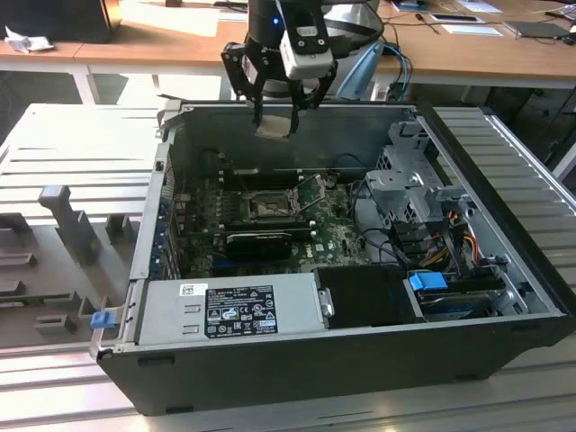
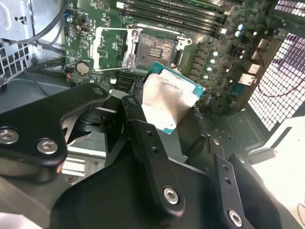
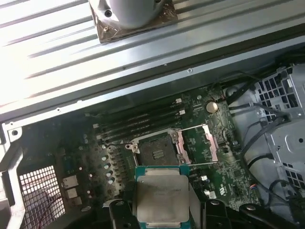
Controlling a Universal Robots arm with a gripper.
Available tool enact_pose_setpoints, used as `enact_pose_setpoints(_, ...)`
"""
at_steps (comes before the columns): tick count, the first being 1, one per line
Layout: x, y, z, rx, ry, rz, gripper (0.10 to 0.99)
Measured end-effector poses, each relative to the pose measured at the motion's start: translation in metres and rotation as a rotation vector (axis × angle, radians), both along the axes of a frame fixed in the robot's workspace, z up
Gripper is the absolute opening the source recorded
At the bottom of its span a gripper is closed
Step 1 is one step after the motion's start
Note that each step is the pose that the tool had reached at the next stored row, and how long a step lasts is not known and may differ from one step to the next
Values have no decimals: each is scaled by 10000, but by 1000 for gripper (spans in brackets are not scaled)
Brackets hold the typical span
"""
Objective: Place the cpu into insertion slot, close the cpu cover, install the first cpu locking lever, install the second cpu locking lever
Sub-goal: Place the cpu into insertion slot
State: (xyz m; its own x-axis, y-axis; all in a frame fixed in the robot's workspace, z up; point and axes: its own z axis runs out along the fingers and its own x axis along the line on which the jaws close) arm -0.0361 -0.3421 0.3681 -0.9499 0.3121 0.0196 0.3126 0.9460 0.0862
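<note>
**CPU in grasp above case; slot open and empty**

Exterior view: gripper (image 1: 274, 117) hangs over the far wall of the computer case (image 1: 297, 369), clenched on the cpu (image 1: 274, 127); chip is above the case rim, well apart from the motherboard (image 1: 342, 236); insertion slot (image 1: 268, 207) lies below the chip and nearer the camera, almost in line with it; power supply (image 1: 229, 308) sits along the near wall of the case.

Second wrist view: black fingers (image 2: 143, 138) pinch the cpu at opposite edges, silver top facing the camera, chip tilted; slot sits beyond the chip's far edge, nothing in it.

First wrist view: the cpu's edges look roughly parallel to the slot's, and the slot lies straight ahead of it; cpu cover (image 3: 202, 143) is swung open just beside the slot, so the cavity is unobstructed; judgement: placement not yet made.
</note>
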Motion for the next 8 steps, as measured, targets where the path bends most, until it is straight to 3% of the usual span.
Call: enact_pose_setpoints(8, 0, 0, -5, -1, 0, -1220, 529)
